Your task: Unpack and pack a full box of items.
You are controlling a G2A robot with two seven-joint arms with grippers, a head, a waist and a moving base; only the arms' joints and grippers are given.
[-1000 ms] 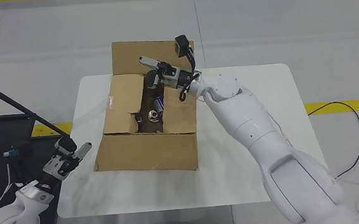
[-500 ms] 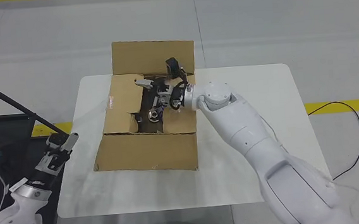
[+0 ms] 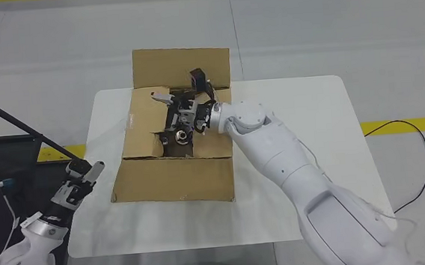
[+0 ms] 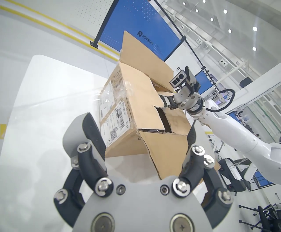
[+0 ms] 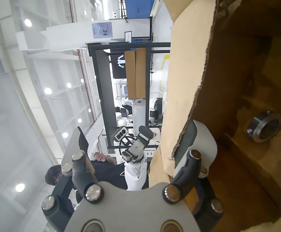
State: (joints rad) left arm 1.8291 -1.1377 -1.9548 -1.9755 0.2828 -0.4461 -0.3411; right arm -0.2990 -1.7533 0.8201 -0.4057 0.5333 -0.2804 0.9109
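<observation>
Straddling a ragged flap (image 5: 182, 66) of the box (image 3: 171, 179) on the table (image 3: 287, 126), the right claw (image 5: 136, 134) is wide open and empty, so closing here could pinch cardboard, not the metal ring (image 5: 262, 129) inside; the left claw (image 4: 140, 125), also open, holds nothing.

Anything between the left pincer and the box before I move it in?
Nothing but bare white table lies between the left pincer and the cardboard box. The top view and the left wrist view both show this.

Right arm (image 3: 274, 146) outstretched, right fingers (image 5: 197, 142) wide apart; left arm (image 3: 37, 236) low, left fingers (image 4: 92, 129) wide apart too.
</observation>
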